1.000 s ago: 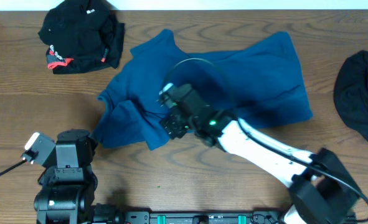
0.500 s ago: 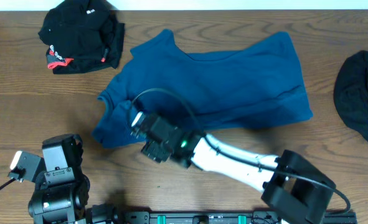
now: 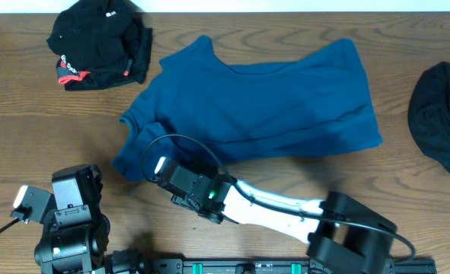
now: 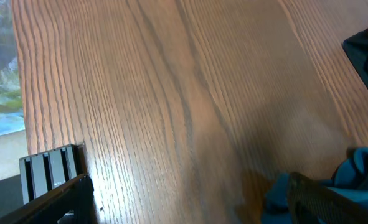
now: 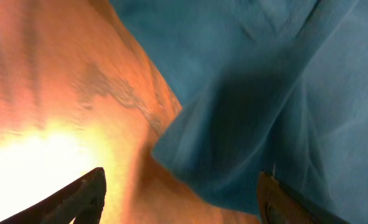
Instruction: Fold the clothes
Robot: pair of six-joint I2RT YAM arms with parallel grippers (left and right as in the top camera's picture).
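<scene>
A: Where did the teal-blue shirt (image 3: pixel 263 106) lie?

B: It lay spread and rumpled across the middle of the wooden table (image 3: pixel 285 30), its lower left corner bunched nearest the robot.

A: And the other clothes?

B: The black garment with red-and-white trim (image 3: pixel 95 46) sat crumpled at the far left, near the shirt but apart from it. The plain dark garment (image 3: pixel 442 114) lay at the right edge, well apart.

A: What of the right gripper (image 3: pixel 157 167)?

B: It hung low just beside that bunched corner. In its wrist view the fingers (image 5: pixel 84 199) stood wide apart, with the shirt's edge ahead of them and nothing clamped.

A: And the left gripper (image 4: pixel 184 180)?

B: It was released too, its fingers spread over bare wood near the table's front left, with a bit of blue cloth showing by one finger
</scene>
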